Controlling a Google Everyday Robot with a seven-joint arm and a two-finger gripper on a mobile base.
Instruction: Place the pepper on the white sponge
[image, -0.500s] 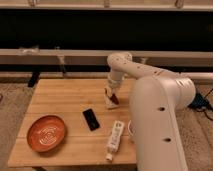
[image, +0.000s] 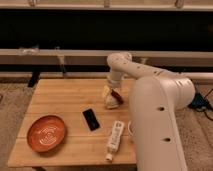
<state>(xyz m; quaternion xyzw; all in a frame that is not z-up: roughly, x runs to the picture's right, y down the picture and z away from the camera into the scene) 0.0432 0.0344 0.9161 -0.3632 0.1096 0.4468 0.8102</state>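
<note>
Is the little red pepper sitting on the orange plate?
No. The pepper is at the gripper, right by the white sponge, well away from the orange plate.

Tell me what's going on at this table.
The robot's single arm is reaching down over the right side of the wooden table, with its end effector right at the white sponge. The red pepper shows at the end effector, against the sponge's top; whether it is released cannot be told. An orange plate, a black slab and a white bottle lie nearer the front.
</note>
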